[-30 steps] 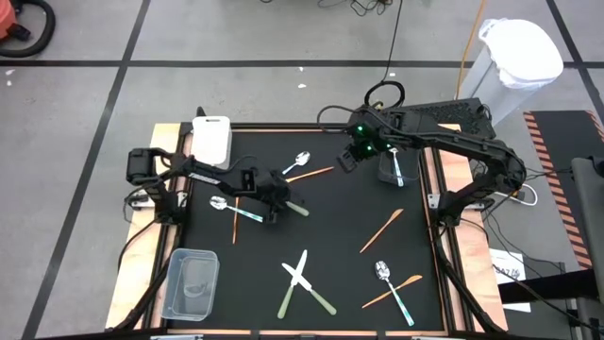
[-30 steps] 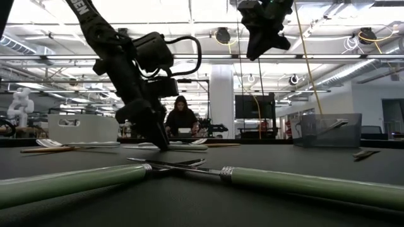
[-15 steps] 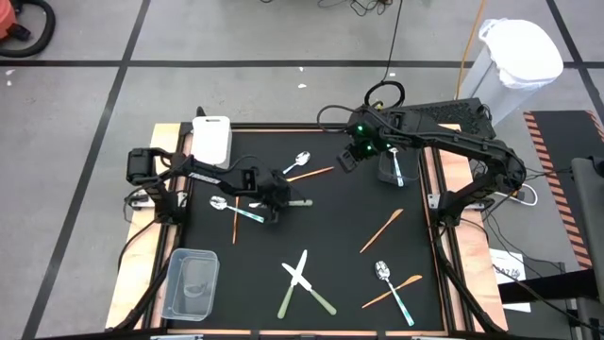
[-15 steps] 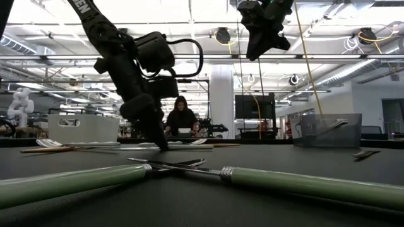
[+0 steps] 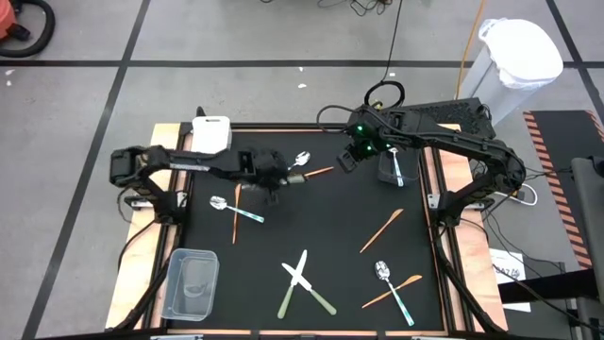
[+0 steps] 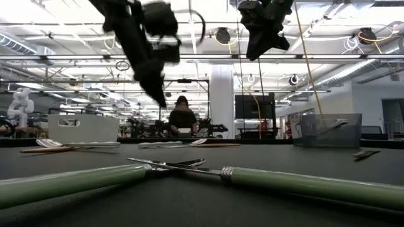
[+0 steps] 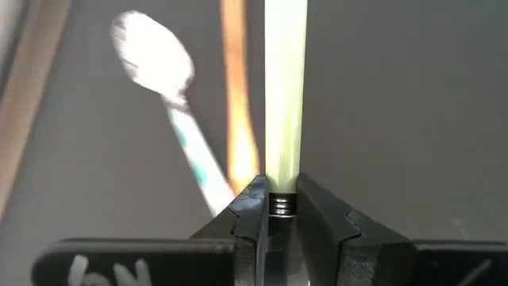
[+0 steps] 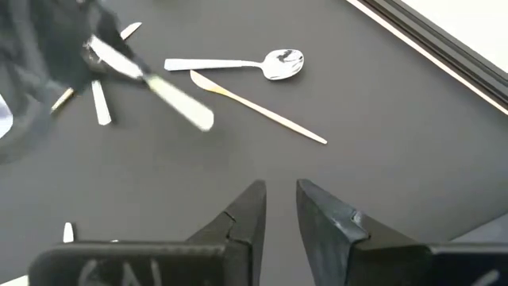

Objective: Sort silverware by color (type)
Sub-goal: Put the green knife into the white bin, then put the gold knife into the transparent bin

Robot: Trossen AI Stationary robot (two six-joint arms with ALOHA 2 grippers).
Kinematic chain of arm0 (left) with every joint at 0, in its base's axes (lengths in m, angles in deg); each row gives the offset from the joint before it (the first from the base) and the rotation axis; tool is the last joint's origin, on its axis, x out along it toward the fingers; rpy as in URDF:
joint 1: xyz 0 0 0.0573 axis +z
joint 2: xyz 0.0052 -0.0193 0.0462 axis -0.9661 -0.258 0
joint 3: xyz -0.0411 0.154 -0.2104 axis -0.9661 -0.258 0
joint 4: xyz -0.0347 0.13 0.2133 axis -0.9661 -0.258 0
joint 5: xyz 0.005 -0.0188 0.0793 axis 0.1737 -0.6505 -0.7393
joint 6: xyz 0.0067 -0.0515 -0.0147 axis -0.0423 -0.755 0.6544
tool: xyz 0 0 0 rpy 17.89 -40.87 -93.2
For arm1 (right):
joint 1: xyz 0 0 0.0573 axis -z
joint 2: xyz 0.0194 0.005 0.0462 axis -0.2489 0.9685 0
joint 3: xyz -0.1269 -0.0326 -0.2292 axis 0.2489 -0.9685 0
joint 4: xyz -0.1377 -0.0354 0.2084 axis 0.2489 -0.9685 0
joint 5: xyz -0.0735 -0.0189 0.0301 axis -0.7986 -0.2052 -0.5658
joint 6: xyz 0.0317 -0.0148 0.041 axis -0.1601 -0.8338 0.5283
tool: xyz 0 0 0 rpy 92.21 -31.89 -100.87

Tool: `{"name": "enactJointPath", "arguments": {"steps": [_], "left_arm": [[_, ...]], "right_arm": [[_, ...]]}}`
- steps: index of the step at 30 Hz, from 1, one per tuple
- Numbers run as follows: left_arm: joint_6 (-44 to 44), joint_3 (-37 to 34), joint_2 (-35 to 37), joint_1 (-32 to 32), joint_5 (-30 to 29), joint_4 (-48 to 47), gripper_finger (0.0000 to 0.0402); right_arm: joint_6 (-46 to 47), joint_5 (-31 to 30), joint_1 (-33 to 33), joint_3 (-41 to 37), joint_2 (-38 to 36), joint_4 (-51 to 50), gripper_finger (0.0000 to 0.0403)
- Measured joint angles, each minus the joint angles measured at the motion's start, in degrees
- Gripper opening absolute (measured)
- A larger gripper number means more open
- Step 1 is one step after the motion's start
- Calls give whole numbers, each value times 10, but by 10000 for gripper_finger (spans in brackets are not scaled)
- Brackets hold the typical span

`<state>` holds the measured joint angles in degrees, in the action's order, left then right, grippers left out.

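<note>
Left wrist view: left gripper (image 7: 278,208) clamped on slim pale-green-handled knife (image 7: 284,95), handle running straight out from jaws | high view: raised over black mat (image 5: 330,222), white rectangular bin (image 5: 209,135) nearby at back-left corner, open mat between | right gripper (image 5: 349,159) empty, narrowly parted, parked beside dark bin (image 5: 390,166).

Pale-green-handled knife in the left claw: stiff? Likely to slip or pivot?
Likely stiff: the slim pale-green-handled knife juts straight from the left claw, no sag. Probably light, being thin. It may pivot: the smooth handle is pinched only near one end.
</note>
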<state>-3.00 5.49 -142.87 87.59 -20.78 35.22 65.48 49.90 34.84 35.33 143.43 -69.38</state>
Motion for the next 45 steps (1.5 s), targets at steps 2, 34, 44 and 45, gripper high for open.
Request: {"name": "enactJointPath", "arguments": {"steps": [2, 34, 44, 45], "left_arm": [[-21, 21, 20, 15, -37, -39, 59], [-264, -52, 122, 415, -136, -201, 150], [-220, -18, 162, 390, 31, -228, 221], [-212, -18, 172, 379, 43, -219, 221]], "right_arm": [[0, 0, 0, 0, 0, 4, 70], [14, -46, -7, 0, 0, 5, 70], [36, -44, -18, -2, 0, -44, 70], [43, -43, -23, -7, -1, -53, 70]]}}
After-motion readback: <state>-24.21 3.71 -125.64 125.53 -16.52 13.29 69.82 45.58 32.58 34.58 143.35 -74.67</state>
